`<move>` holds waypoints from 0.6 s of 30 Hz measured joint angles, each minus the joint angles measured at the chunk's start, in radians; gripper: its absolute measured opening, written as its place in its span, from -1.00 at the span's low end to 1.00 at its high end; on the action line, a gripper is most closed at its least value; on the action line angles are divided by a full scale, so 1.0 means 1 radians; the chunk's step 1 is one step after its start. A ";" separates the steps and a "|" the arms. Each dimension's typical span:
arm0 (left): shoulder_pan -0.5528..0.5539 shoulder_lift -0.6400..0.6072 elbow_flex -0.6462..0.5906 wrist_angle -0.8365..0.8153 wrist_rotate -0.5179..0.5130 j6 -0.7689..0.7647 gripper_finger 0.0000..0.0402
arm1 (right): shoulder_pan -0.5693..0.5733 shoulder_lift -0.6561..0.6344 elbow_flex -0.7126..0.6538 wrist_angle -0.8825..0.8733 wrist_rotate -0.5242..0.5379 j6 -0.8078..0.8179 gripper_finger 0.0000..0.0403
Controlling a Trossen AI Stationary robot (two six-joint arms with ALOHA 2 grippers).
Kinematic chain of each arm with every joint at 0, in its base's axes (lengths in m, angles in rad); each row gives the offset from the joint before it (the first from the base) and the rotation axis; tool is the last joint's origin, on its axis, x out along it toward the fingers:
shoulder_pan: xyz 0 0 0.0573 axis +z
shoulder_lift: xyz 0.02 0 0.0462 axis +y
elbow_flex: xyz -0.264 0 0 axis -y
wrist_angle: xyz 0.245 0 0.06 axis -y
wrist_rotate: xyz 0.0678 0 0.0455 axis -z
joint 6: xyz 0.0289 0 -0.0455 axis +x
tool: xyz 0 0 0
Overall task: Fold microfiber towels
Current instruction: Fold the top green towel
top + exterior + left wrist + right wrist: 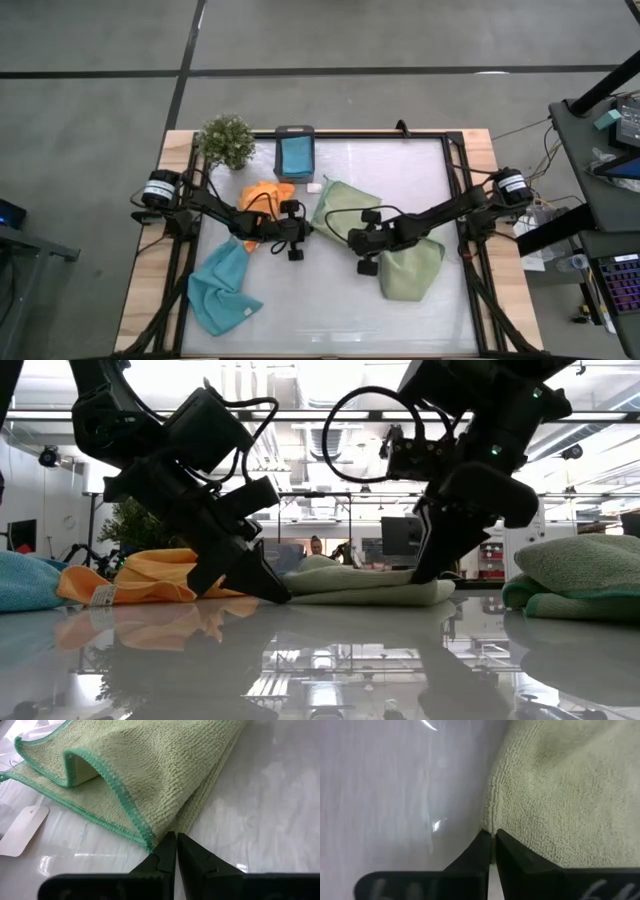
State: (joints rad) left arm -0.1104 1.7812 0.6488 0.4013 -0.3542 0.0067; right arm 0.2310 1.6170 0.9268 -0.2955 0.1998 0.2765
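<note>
A folded sage green towel point(345, 205) lies flat on the glossy table, mid-table. My left gripper point(305, 232) is shut at its near left corner. My right gripper point(354, 240) is shut at its near right corner. In the low view both slant down onto the towel's point(360, 588) two ends. A second green towel point(410, 268) lies bunched to the right. A light blue towel point(222, 290) lies crumpled at the near left, and an orange towel point(265, 195) behind my left arm. My left gripper nips the folded towel's corner point(156, 839), where the green stitched hem ends, only at its fingertips. It slants down from the table's left. The towel lies flat on the table in several layers. My right gripper has the towel's edge corner point(489, 827) at its fingertips, slanting down from the right. The cloth lies on the table, slack.
A small dark box point(294, 152) holding a blue cloth stands at the far edge, with a potted plant point(226, 140) to its left. A white tag point(20, 830) lies on the table near the towel. The black frame point(460, 200) borders the work surface.
</note>
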 joint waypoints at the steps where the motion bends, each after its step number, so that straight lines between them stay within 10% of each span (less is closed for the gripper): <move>1: -0.001 -0.002 0.001 -0.002 0.000 0.000 -0.98 | 0.000 0.002 0.000 0.001 -0.004 0.001 -0.87; 18: -0.001 -0.156 0.000 -0.159 0.067 -0.002 -0.98 | -0.012 -0.128 0.009 -0.019 -0.001 -0.022 -0.11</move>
State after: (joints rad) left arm -0.1112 1.6255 0.6492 0.2420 -0.2875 0.0043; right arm 0.2195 1.4888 0.9358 -0.3142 0.1991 0.2543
